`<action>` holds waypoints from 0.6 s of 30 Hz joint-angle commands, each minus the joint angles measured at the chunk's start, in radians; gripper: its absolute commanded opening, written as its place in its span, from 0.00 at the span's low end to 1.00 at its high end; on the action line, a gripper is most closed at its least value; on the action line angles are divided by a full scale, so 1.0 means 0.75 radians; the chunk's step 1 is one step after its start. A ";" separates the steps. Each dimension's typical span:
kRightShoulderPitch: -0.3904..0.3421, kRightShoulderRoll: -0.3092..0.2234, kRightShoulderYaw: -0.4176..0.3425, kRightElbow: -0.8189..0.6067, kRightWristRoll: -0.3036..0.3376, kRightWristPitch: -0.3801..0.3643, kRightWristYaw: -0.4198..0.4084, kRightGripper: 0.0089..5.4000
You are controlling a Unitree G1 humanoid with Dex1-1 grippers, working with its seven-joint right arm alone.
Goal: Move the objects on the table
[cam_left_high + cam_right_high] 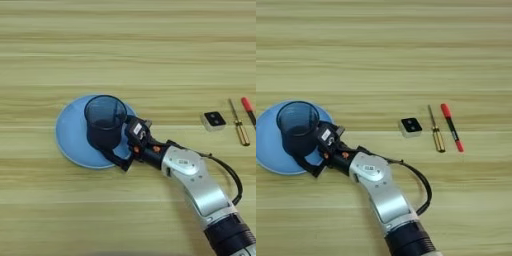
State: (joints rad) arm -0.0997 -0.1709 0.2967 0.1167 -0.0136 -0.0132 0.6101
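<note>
Pale wooden planks, their grain running side to side, made up the table [150,45] and filled everything I could see. On its left part lay a round light-blue plate [70,135], flat on the wood. A dark mesh cup [105,122] stood upright on the plate, toward the plate's right side, its open mouth facing up. The right gripper [116,150] was at the cup: its black fingers [306,162] reached around the lower part of the cup, one passing along the near side at the base. The cup sat between them, and as far as I could see they were closed against its wall, though the far finger was hidden behind the cup. The silver forearm [200,187] ran from the lower right corner up to the plate's right rim, with a black cable [231,175] looping beside it.

Well apart from the plate, out to the right, sat a small black square block [411,126] with a light rim, lying flat. Just right of it lay a thin screwdriver [435,132] with a yellowish handle, pointing away from me. Beside that was a thin black tool with red tip [451,127], lying nearly parallel to the screwdriver and not touching it.
</note>
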 commanded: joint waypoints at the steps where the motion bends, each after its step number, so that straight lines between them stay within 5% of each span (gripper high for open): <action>1: -0.077 0.009 -0.023 -0.048 0.006 -0.047 -0.032 0.88; 18: -0.070 0.004 -0.041 -0.074 0.021 -0.046 -0.043 0.87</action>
State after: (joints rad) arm -0.0995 -0.1699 0.2917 0.1177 -0.0131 -0.0141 0.5978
